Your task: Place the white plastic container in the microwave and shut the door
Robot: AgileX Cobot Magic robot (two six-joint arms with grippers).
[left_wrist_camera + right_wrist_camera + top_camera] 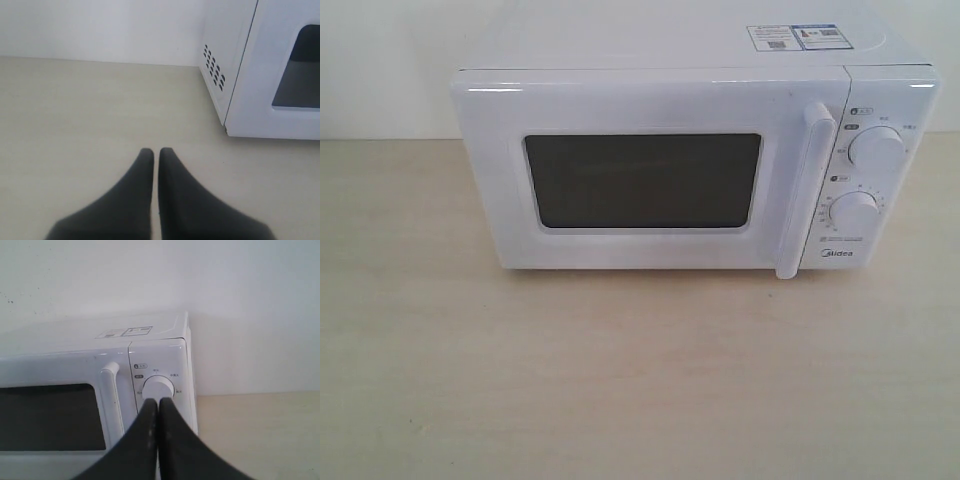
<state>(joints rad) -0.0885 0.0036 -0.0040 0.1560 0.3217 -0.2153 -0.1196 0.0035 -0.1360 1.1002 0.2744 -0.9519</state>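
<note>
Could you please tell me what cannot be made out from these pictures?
- White plastic container: in no view; the window in the door is too dark to see through, exterior view.
- Markings around the upper dial, sticker labels: too small, exterior view.
- Lower dial: hidden behind the right end effector, right wrist view.
- Microwave: mostly cut off at the edge, left wrist view.

the outside camera looks at the microwave [670, 45] front from a bit above, fairly near. the left wrist camera sits low over the table [75, 110] by its vented side. the right wrist camera faces the top dial [158, 385] close up. all see the door [640, 105].
</note>
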